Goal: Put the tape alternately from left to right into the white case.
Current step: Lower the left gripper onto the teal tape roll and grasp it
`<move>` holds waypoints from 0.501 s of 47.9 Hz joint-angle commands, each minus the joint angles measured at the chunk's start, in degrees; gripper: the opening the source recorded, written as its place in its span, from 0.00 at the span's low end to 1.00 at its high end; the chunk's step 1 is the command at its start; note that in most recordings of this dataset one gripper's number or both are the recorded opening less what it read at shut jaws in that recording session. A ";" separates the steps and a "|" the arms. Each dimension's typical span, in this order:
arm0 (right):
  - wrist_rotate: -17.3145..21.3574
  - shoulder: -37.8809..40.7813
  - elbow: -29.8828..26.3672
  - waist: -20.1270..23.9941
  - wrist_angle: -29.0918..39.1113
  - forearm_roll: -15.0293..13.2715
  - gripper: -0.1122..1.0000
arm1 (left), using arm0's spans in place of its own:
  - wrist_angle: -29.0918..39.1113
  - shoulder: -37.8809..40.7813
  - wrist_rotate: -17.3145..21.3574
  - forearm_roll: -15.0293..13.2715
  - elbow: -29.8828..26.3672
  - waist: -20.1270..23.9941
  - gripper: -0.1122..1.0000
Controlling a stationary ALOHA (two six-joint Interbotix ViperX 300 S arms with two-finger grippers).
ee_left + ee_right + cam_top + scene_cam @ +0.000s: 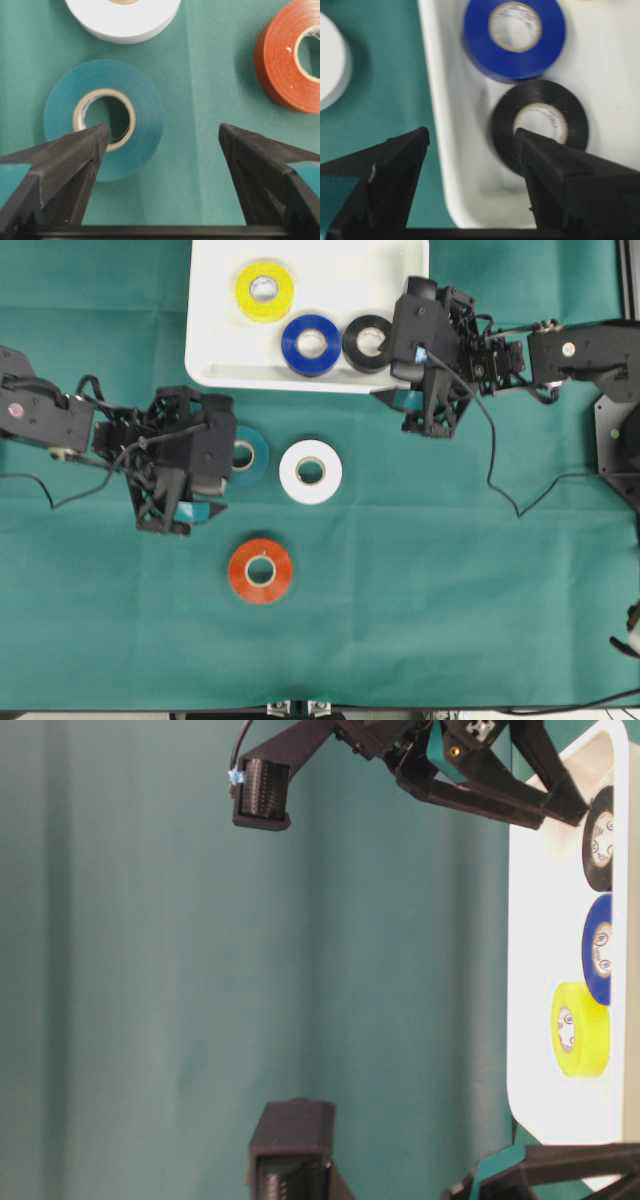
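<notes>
Landmark: the shallow glossy white rectangular plastic case [210,300], which is lying at the far edge of the green cloth-covered table [450,620].

Nearest the viewer and farthest from the case, the orange-red ring-shaped roll of tape with a pale core [260,571] is lying flat on the cloth, untouched.

Closer to the case, the white ring-shaped roll of tape [310,472] is resting flat, apart from the case's near rim. Just left of it, the teal ring-shaped roll of tape [247,455] is lying flat, partly covered in the overhead view by the black left gripper [205,502]. In the left wrist view this gripper [160,137] is being held spread, with nothing between its jaws; one finger [75,150] is overlapping the teal roll's [107,117] edge, and whether it is touching cannot be told.

At the case's near right corner, the black right gripper [415,410] is closing but still mostly open. In the right wrist view [472,140] its jaws are straddling the case's rim [435,100], one over the cloth, one over the black roll.

Inside the case, the black ring-shaped roll of tape [367,344] is lying by the near rim, touching the blue ring-shaped roll of tape [311,344] at its left. Farther in and leftward, the yellow ring-shaped roll of tape [264,290] is sitting apart from both.
</notes>
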 commanded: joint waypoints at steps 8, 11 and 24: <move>0.09 -1.23 -0.70 1.76 -0.44 0.18 0.79 | -0.44 2.29 0.00 -0.09 -2.29 -0.18 0.64; 0.09 -1.23 -0.79 2.02 -0.44 0.18 0.79 | -0.44 3.08 0.00 -0.09 -2.29 -0.09 0.64; 0.18 -1.23 -1.05 2.29 -0.44 0.18 0.79 | -0.44 5.45 0.09 0.00 -2.46 0.79 0.64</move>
